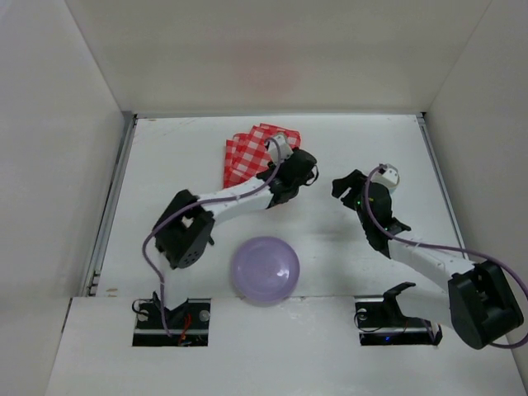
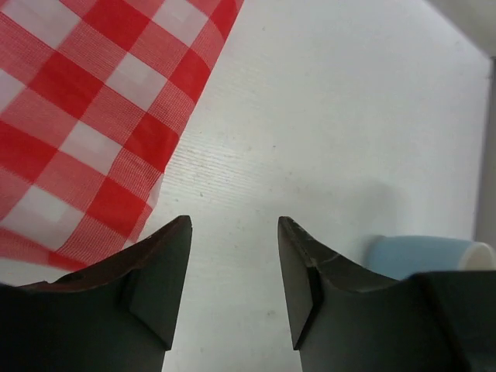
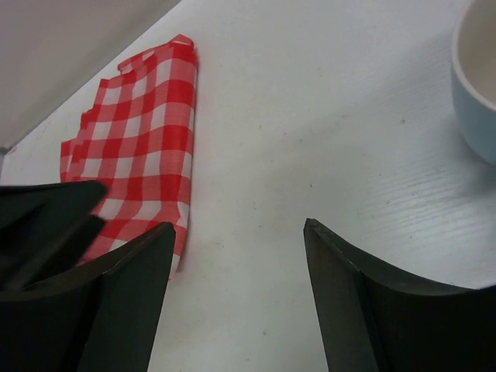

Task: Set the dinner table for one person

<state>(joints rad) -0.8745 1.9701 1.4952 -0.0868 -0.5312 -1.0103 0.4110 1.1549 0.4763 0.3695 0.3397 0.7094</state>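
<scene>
Dinner table (image 1: 165, 157) looks flat, matte white, faintly grained and speckled

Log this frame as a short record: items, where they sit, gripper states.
table: white
cloth: red-checked, layered, lying flat at far centre
plate: purple, at near edge between the arm bases
cup: light blue, on table close to right gripper; not seen in top view
left gripper: open, empty, at cloth's edge
right gripper: open, empty, over bare table
</scene>
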